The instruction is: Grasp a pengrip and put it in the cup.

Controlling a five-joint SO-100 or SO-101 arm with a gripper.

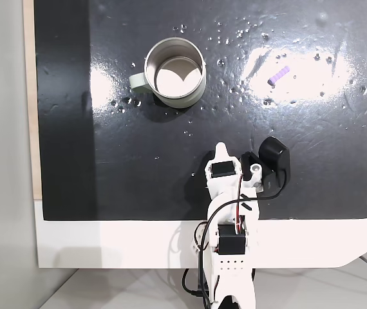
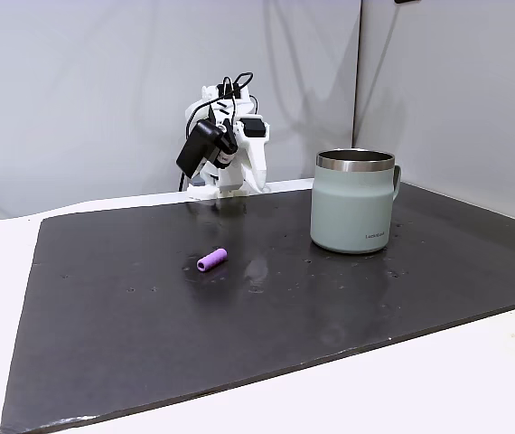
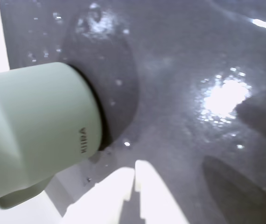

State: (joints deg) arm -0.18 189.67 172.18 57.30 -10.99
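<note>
Pengrip (image 2: pixel 211 259) count was one: a single lilac ribbed cylinder, lying on its side on the black mat (image 2: pixel 149 344) in a fixed view, with bare mat all around it and the mat's near edge well off. To its right stood one pale grey-green cup (image 2: pixel 352 203), upright, well apart from it, handle turned away to the right. From above, the order ran the other way: the cup (image 1: pixel 175 72) sat at upper left with its handle pointing left, and the pengrip (image 1: pixel 278 74) lay to the right in a patch of glare, clear of the mat's top and right edges. Between and below them, near the mat's lower edge, the folded arm held its gripper (image 1: pixel 220 150), touching neither. In the wrist view the white fingertips (image 3: pixel 134 179) were pressed together, pinching nothing, with the cup (image 3: pixel 35 126) looming at left.
</note>
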